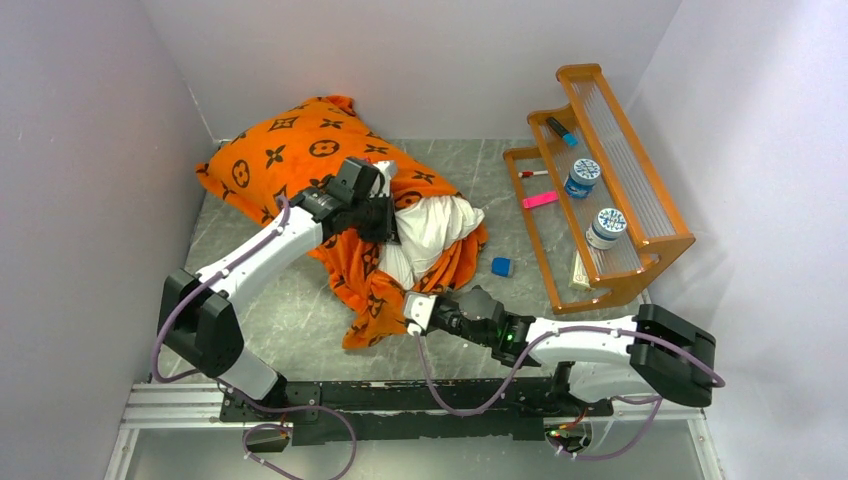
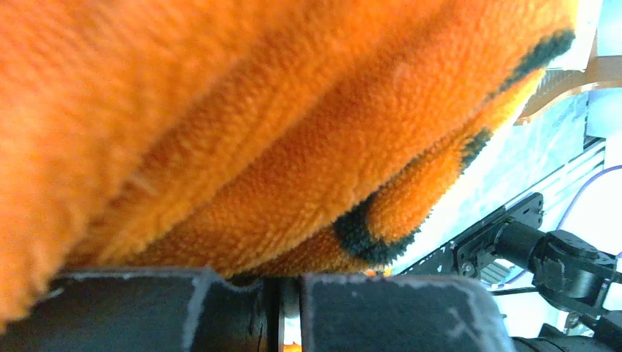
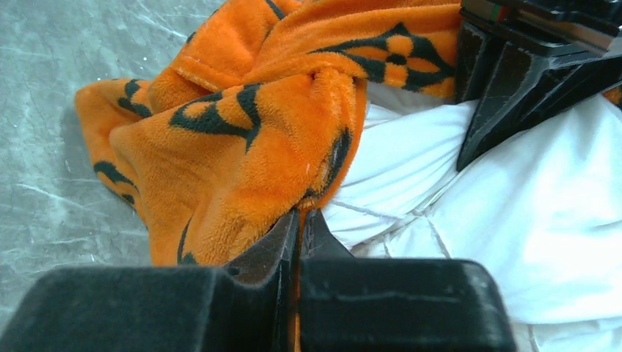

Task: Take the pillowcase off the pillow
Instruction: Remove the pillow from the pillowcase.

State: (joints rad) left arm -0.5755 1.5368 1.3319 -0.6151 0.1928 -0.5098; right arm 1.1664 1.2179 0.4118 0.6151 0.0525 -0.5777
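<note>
So, the pillowcase (image 1: 290, 150) covers the far-left bulk of the pillow (image 1: 435, 228). Only the white near-right corner pokes out of the opening, mid-table. Loose orange cloth trails from that opening toward the near edge.

My left gripper (image 1: 385, 222) sits at the mouth, on top. Jaws clenched, w/ a pinch of the white pillow caught btwn them in the wrist view. My right gripper (image 3: 301, 220) is lower, at the trailing hem. Jaws pinched tight on a fold of the orange plush, white pillow just beside it.

Risks, as I judge them:
- **Slip:** the right grip is a thin pinch on plush, so a hard tug could pop the cloth out & I'd lose it.
- **Drag:** only my left gripper holds the pillow, so pulling may haul the whole lot across the table (image 1: 300, 320) instead of peeling the case off.
- **Knocks:** if it slides right it could hit the blue block (image 1: 502, 266) or bump the wooden rack (image 1: 660, 240) & its jars (image 1: 581, 178).
- **Jam:** both arms pulling the same side could bunch the mouth round the pillow corner & lock it up.
</note>
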